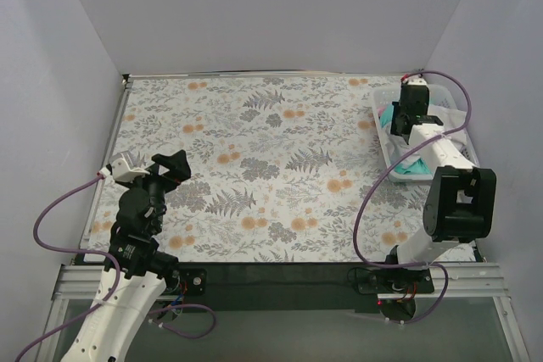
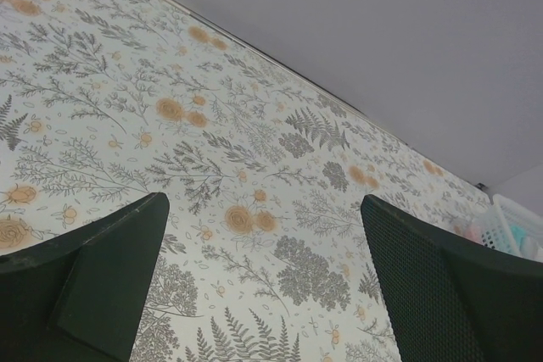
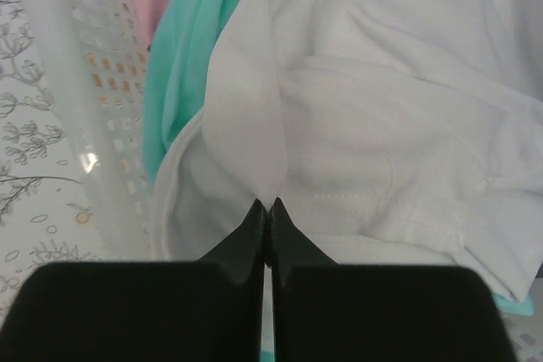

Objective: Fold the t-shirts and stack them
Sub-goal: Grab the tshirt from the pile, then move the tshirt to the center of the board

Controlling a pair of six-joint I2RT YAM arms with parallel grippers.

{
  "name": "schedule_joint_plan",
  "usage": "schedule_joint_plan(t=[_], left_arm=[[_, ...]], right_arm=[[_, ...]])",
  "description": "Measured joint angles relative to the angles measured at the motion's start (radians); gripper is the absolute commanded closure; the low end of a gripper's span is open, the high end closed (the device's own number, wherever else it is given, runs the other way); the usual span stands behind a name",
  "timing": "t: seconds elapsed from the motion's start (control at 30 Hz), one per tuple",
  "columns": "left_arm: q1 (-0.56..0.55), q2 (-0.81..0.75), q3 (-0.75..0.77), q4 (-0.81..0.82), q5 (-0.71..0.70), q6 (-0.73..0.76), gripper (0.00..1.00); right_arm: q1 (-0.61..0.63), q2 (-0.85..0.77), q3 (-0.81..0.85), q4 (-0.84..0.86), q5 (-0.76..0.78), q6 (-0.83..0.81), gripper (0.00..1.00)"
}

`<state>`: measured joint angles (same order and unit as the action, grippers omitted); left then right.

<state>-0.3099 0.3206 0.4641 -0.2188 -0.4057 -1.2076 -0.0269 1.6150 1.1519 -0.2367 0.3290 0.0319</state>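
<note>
- In the top view the light is bright, soft and even, falling from above. The floral table [image 1: 280,150] shows no glare and is sharp all over.
- Shadows on the table are faint and soft-edged.
- The table's side edges converge toward its far edge, a mild wide-angle effect.
- In the left wrist view the left fingers [image 2: 102,286] are dark, shaded and slightly soft. The table print between them is crisp, while the lattice basket [image 2: 513,226] at the table's far right is pale and blurred.
- In the right wrist view the white t-shirt [image 3: 382,125] is very bright, with soft grey shadows in its folds. The right fingers [image 3: 242,247] are black without detail, and a small glint sits on the basket wall.
</note>
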Motion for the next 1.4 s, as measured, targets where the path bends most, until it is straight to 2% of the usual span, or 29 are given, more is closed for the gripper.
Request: schedule_joint_plan(t=[0.07,0.13,0.2,0.27,0.37,0.47,0.53,0.63,0.8,0.97,1.07,1.13,1.17,1.27,1.3,1.4], left_arm=[[0.0,0.0,0.0,0.007,0.003,0.0,0.11],[0.0,0.002,0.0,0.011,0.005,0.0,0.11],[0.0,0.005,0.0,0.013,0.009,0.003,0.12],[0.0,0.006,0.0,0.014,0.011,0.004,0.12],[0.0,0.009,0.0,0.016,0.013,0.007,0.12],[0.0,0.012,0.0,0.016,0.014,0.007,0.12],[0.0,0.014,0.0,0.016,0.014,0.007,0.12],[0.0,0.016,0.0,0.016,0.014,0.007,0.12],[0.0,0.026,0.0,0.016,0.015,0.01,0.12],[0.0,0.046,0.0,0.015,0.03,0.013,0.12],[0.0,0.066,0.0,0.016,0.049,0.015,0.12],[0.0,0.085,0.0,0.017,0.068,0.018,0.12],[0.0,0.098,0.0,0.018,0.08,0.02,0.12],[0.0,0.152,0.0,0.019,0.125,0.026,0.12],[0.0,0.177,0.0,0.02,0.143,0.027,0.12],[0.0,0.256,0.0,0.021,0.196,0.033,0.12]], right_arm=[[0.027,-0.024,0.0,-0.003,-0.008,-0.004,0.99],[0.122,-0.066,0.034,-0.03,-0.008,-0.006,0.99],[0.284,-0.089,0.137,-0.057,-0.012,-0.005,0.99],[0.47,-0.078,0.308,-0.058,-0.033,-0.006,0.99],[0.729,-0.028,0.549,-0.019,-0.125,-0.041,0.99],[0.877,0.031,0.697,0.035,-0.222,-0.077,0.99],[0.926,0.053,0.747,0.071,-0.267,-0.093,0.99],[0.939,0.056,0.752,0.113,-0.296,-0.108,0.99],[0.915,0.05,0.685,0.162,-0.25,-0.129,0.99],[0.878,-0.019,0.431,0.188,-0.117,-0.122,0.99],[0.787,-0.076,0.246,0.183,-0.06,-0.061,0.99],[0.695,-0.111,0.141,0.159,-0.029,-0.006,0.9],[0.632,-0.135,0.072,0.151,-0.012,0.031,0.77],[0.517,-0.174,-0.036,0.09,0.034,0.098,0.56],[0.495,-0.187,-0.067,0.07,0.045,0.117,0.44],[0.491,-0.212,-0.105,0.024,0.027,0.118,0.37]])
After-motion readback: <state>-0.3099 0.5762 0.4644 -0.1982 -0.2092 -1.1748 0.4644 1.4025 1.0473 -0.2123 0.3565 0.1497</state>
